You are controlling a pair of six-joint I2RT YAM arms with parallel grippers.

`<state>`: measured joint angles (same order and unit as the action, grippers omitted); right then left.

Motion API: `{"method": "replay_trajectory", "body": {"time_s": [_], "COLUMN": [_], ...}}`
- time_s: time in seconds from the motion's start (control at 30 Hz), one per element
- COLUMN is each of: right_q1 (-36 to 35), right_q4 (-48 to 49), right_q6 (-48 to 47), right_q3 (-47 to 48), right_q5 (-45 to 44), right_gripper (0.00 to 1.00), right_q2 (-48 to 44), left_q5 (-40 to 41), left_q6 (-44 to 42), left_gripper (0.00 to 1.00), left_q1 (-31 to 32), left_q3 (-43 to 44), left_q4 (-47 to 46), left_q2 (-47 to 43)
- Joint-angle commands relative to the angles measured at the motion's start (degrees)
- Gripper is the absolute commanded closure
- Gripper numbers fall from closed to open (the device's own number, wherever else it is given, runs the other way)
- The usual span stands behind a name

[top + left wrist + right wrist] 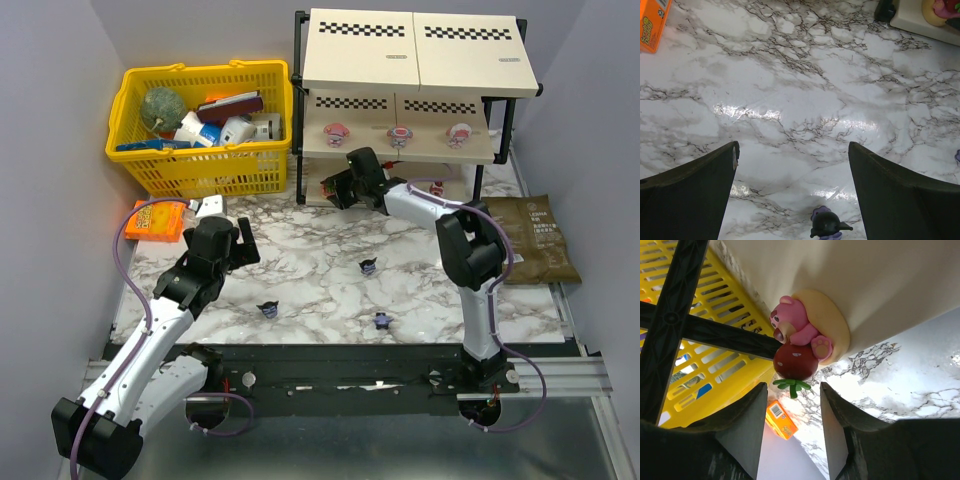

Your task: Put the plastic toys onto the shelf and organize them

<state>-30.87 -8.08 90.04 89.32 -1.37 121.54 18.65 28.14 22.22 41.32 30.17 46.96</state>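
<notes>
Marble table [300, 270]; right fingers [740, 440] apart, empty, facing pink toy [795, 330] on shelf [865, 280].

orange box [652, 22] clipped, dark figurine [826, 224] cropped (below)

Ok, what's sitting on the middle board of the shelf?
Three pink-and-white toys stand in a row on the middle board. The top board covers its rear part, so anything there is hidden.
</notes>
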Motion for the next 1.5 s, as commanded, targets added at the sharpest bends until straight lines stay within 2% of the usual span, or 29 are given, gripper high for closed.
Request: {"method": "replay_trajectory", "body": {"time_s": [0.0, 0.47, 0.9, 1.2, 1.3, 1.4, 1.47], "right_q1": [0.64, 0.64, 0.64, 0.55, 0.11, -0.94, -2.60], "right_q4": [-1.15, -1.06, 3.50, 3.16, 0.80, -3.06, -6.59], "right_q6": [-0.13, -2.59, -3.03, -10.32, -15.66, -28.57, -37.71], "right_q3": [1.91, 1.91, -6.35, -14.07, -17.85, -19.79, -21.98], "right_q5": [-0.39, -0.22, -1.10, 0.58, 0.84, 0.75, -6.87], "right_gripper": [0.45, 0.41, 0.38, 0.32, 0.29, 0.27, 0.25], "right_q2": [1.25, -0.68, -8.06, -17.55, -23.26, -29.06, -32.92], "left_q5": [1.38, 1.03, 0.51, -1.69, -2.92, -4.68, -5.55], "left_q6": [0.16, 0.07, -0.01, -0.72, -0.72, -0.81, -0.98], "left_gripper": [0.01, 0.01, 0.01, 0.01, 0.01, 0.01, 0.01], "left_q1": [-0.24, -0.24, -0.24, -0.24, -0.24, -0.24, -0.24], "left_q3": [-0.72, -0.63, -0.54, -0.80, -0.89, -0.80, -0.80], "left_q4": [0.94, 0.59, 0.24, -0.99, -1.08, -1.61, -1.52], "left_q2": [-0.20, -0.11, -1.43, -3.98, -4.42, -4.33, -3.90]}}
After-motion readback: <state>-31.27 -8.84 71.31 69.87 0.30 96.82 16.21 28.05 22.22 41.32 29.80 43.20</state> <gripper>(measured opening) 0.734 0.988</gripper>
